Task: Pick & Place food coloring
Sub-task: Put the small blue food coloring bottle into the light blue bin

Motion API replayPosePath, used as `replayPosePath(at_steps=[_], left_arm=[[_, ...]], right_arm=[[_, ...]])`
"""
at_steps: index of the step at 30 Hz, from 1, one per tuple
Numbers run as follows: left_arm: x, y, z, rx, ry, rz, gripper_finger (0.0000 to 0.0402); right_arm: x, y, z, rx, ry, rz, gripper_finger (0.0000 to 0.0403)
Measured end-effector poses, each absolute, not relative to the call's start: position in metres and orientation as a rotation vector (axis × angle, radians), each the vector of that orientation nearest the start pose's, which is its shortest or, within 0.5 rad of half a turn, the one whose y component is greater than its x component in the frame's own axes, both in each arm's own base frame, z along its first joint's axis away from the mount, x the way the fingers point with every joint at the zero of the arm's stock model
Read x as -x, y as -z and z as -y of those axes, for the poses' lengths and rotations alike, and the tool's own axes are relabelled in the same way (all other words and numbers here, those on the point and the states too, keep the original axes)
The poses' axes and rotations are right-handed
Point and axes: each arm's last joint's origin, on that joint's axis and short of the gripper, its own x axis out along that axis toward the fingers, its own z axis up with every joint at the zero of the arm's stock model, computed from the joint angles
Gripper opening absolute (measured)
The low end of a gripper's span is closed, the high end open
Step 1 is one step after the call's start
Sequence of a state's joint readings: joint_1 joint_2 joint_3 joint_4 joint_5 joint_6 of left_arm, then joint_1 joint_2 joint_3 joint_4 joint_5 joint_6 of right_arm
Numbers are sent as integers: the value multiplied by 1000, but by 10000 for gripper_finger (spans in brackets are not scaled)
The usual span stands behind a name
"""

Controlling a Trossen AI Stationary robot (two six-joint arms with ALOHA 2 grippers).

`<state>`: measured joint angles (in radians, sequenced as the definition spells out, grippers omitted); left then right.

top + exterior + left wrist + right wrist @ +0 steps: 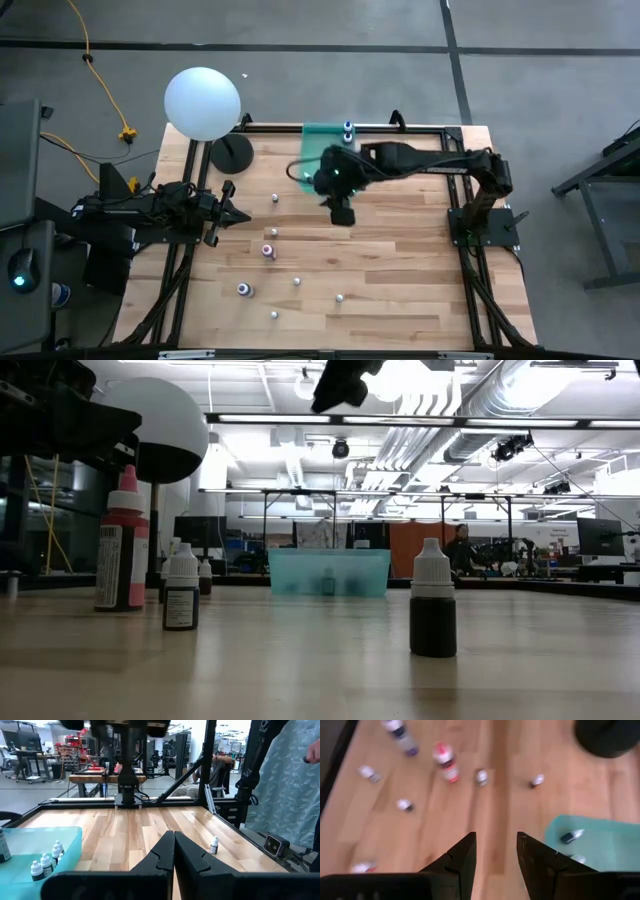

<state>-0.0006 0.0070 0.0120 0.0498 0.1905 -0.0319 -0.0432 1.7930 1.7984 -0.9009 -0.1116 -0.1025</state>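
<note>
Holding several food coloring bottles: teal bin; right gripper apart, empty; left gripper closed.

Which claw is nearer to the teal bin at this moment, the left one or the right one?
The right. The right claw hangs open just in front of the teal bin, above bare wood. The left claw, shut, waits far off by the table's left edge.

Teal bin partly hidden under right arm; bottle labels unreadable.
</note>
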Motion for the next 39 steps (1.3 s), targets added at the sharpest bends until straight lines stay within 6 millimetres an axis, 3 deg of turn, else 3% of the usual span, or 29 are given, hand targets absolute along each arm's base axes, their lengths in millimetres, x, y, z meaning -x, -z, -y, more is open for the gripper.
replayPosePath(at_steps=[7, 21, 29, 39], left_arm=[[-97, -172, 6, 27, 192, 52, 1], [-97, -172, 6, 27, 192, 52, 1], [-97, -172, 6, 27, 192, 52, 1], [-97, -172, 6, 27, 192, 52, 1]], right_arm=[[-364, -353, -31, 99, -189, -974, 131], [-324, -337, -86, 110, -208, -1322, 130], [-318, -291, -113, 61, -159, -1395, 130], [-322, -214, -125, -158, -246, -1309, 130]])
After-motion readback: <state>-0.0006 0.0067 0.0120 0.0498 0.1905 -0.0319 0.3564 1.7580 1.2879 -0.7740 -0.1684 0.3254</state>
